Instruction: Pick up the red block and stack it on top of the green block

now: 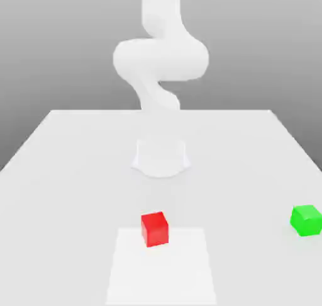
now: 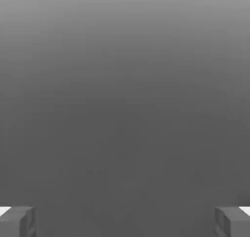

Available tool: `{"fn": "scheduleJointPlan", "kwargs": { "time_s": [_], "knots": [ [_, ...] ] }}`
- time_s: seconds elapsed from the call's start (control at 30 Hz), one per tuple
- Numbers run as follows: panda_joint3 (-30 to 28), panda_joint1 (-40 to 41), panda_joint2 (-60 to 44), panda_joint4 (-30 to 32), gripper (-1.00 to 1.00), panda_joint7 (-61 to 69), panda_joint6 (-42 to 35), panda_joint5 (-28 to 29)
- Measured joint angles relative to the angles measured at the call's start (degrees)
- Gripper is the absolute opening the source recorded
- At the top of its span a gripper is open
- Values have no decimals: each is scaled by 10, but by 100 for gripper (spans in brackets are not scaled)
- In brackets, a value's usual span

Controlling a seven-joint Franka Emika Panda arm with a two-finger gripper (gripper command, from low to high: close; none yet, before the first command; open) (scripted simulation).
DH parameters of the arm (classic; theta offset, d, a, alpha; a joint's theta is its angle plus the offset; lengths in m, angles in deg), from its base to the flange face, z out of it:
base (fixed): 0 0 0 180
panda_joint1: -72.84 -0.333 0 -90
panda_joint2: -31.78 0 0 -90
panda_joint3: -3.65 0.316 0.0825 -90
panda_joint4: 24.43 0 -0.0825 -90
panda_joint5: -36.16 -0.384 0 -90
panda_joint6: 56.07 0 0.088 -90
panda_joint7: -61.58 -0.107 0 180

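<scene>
**Red cube on the pale square, gripper spread wide with nothing in it**

From my seat at the remote station, I take the pale square patch (image 1: 161, 267) on the table (image 1: 63, 172) as my reference. The red block (image 1: 155, 228) sits on the far edge of that patch, a little toward the exterior view's left of its middle. It is a small, bright red cube with plain, glossy faces; its top face reads a shade lighter than the front, and it is turned slightly, so I see two side faces meeting at a corner. It rests flat on the surface, with nothing touching it.

The green block (image 1: 306, 220) is a cube of much the same size, bright green with plain faces, lying flat on the table well off the patch toward the exterior view's right, near the frame's edge. The two cubes are well apart.

Beyond the patch, on the far side of the red block, I see the white arm (image 1: 160, 59) rising from its round base (image 1: 161, 158).

In the hand view, the gripper (image 2: 125, 221) has its two grey fingertips (image 2: 17, 221) standing far apart at opposite edges, with only plain grey between them. The jaws are spread wide and carry nothing.
</scene>
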Motion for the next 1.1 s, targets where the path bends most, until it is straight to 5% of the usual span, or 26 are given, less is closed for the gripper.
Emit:
{"fn": "scheduleJointPlan", "kwargs": {
  "time_s": [0.53, 0.77, 0.8, 1.1],
  "knots": [
    [-53, -26, -300, 293, 0, 142, 233, 21],
    [-26, -11, -498, 308, 0, 208, 392, -38],
    [-17, -3, -517, 305, -100, 212, 409, -42],
    [-20, -3, -492, 309, -100, 202, 386, -29]
  ]
}}
